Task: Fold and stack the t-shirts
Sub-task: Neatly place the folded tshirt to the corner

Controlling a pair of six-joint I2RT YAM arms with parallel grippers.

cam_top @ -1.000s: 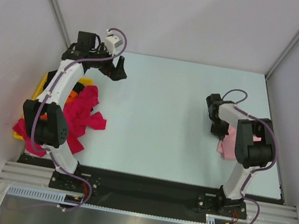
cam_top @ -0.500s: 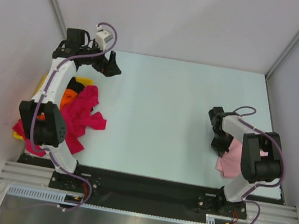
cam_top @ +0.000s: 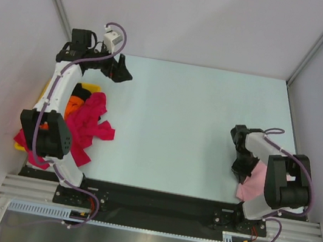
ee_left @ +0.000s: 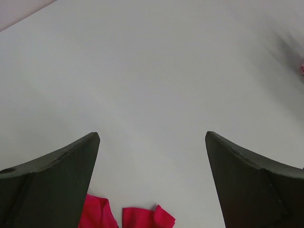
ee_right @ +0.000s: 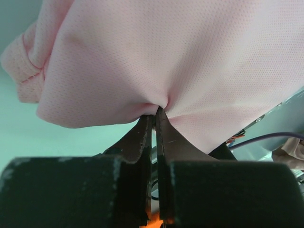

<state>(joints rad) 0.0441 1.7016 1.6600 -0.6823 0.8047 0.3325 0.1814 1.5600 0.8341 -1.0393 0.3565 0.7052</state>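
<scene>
The light pink t-shirt (cam_top: 258, 180) lies bunched at the table's near right edge, partly under my right arm. My right gripper (cam_top: 242, 169) is shut on a pinch of its cloth; the right wrist view shows the pink fabric (ee_right: 166, 57) gathered at the closed fingertips (ee_right: 142, 129). A magenta-red t-shirt (cam_top: 90, 123) lies crumpled at the left, spilling from the yellow tray (cam_top: 48, 88); a corner of it shows in the left wrist view (ee_left: 142, 217). An orange shirt (cam_top: 76, 103) sits in the tray. My left gripper (cam_top: 122, 72) is open and empty at the far left, above bare table.
White walls enclose the table on three sides. The black strip and metal rail (cam_top: 154, 203) run along the near edge by the arm bases.
My right gripper has pulled the pink shirt toward the near right edge of the table. The left gripper has drawn back slightly to the far left and stayed open.
</scene>
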